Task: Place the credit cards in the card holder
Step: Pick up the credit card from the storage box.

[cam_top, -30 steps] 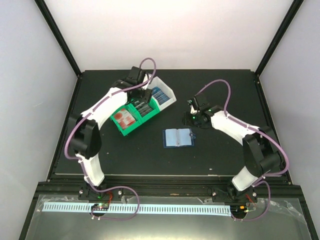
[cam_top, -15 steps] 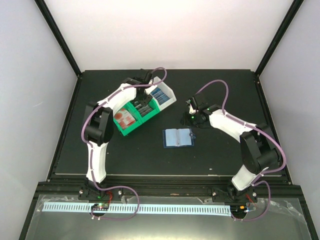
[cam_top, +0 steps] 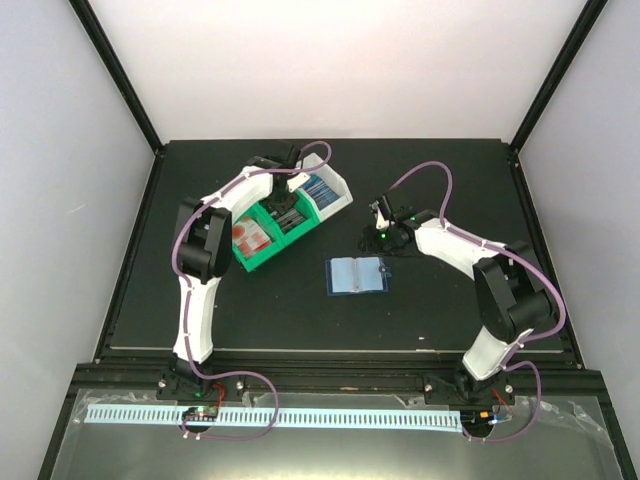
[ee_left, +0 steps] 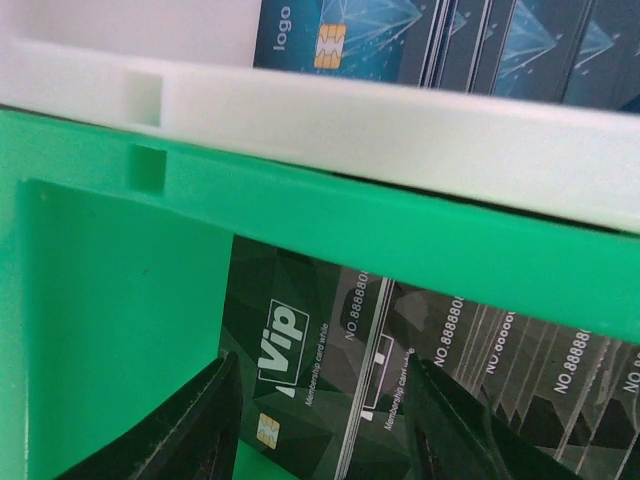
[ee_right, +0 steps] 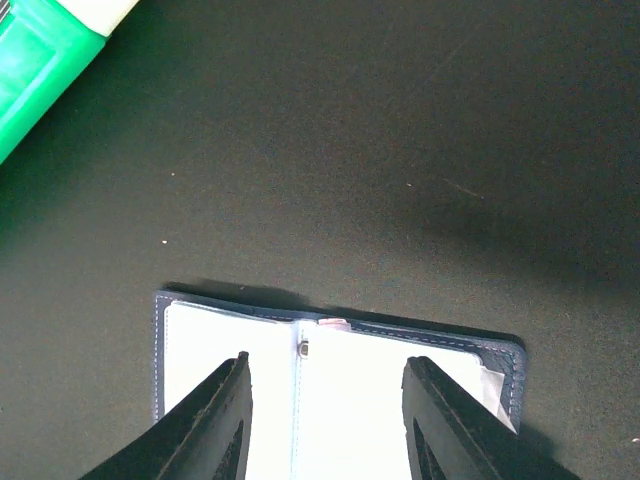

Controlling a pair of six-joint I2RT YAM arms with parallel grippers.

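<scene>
Now left tool (ee_left: pixel 322 415), spread like right tool (ee_right: pixel 325 405), has neared dark cards (ee_left: pixel 300 335).

The card holder (cam_top: pixel 357 274) lies opened flat on the table (cam_top: pixel 300 310). Its pale blue-grey interior faces up and dark blue edging is visible around it. Its tab is at the edge away from the bin (cam_top: pixel 258 262). The holder lies apart from the bin, not touching it. The credit cards are stored inside the bin:
- Red-and-white cards (cam_top: pixel 248 237) lie in one end green compartment.
- Dark cards (ee_left: pixel 300 340) printed "Vip" are fanned in the middle green compartment.
- Blue cards (ee_left: pixel 520 40) with gold chips overlap in the white compartment.
</scene>
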